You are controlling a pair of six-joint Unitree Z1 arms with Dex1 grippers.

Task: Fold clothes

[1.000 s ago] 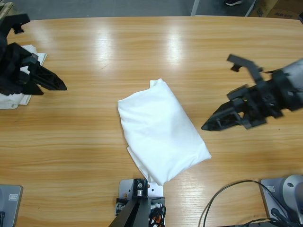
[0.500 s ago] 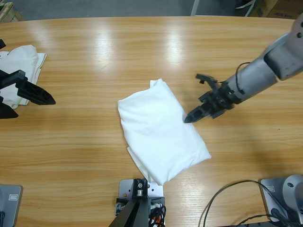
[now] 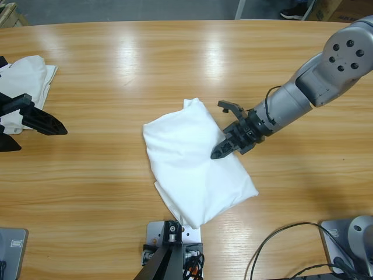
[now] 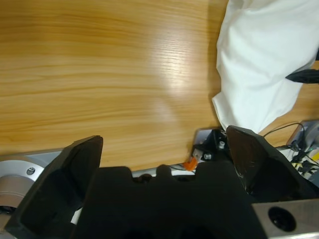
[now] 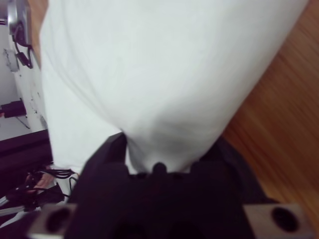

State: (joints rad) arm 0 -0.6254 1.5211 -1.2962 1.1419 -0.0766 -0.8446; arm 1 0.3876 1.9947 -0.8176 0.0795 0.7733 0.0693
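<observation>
A folded white shirt (image 3: 195, 166) lies on the middle of the wooden table (image 3: 116, 186), and it also shows at the top right of the left wrist view (image 4: 259, 69). My right gripper (image 3: 224, 140) reaches in from the upper right and sits at the shirt's right edge. In the right wrist view, white fabric (image 5: 159, 74) fills the picture and runs down between the open jaws of the right gripper (image 5: 169, 147). My left gripper (image 3: 42, 137) hangs over the table's left edge, open and holding nothing (image 4: 164, 139). More white clothes (image 3: 26, 73) lie in a pile at the far left.
Bare wood lies between the left gripper and the folded shirt. The table's far edge (image 3: 175, 23) runs along the top, with the floor beyond it. A black cable (image 3: 274, 239) loops at the front right.
The right arm has swung in from the right and lowered until its jaws reached the shirt's right edge. The shirt shifted slightly left. The left gripper drew back toward the left edge.
</observation>
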